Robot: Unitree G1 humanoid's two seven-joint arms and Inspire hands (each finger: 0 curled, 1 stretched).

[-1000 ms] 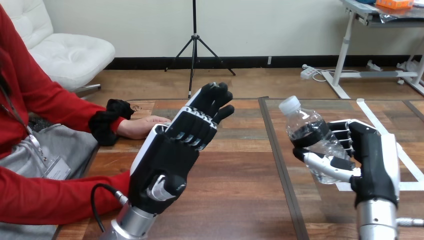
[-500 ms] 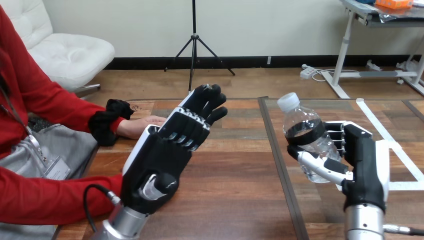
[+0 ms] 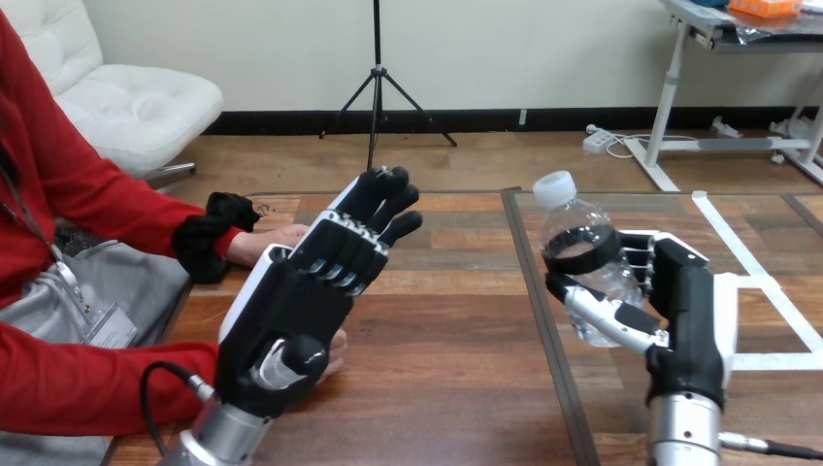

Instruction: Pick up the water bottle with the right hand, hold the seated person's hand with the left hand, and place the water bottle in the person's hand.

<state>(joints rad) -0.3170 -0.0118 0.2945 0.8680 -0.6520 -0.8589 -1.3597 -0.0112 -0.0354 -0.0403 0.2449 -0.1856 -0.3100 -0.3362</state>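
**Bottle gripped on my right, left hand open and aimed away from the person**

My right hand (image 3: 684,301) has its fingers (image 3: 636,260) curled round the far side of the water bottle (image 3: 580,248) and its thumb across the near side. The bottle sits clamped between them, right of centre, cap leaning slightly left, seemingly clear of the table (image 3: 446,320). I judge this a carrying grip. My left hand (image 3: 291,301) has straight fingers, close together, pointing far-right past the person's hand (image 3: 260,243), which lies on the table just to their left. I cannot tell whether they touch. It looks posed to take that hand first.
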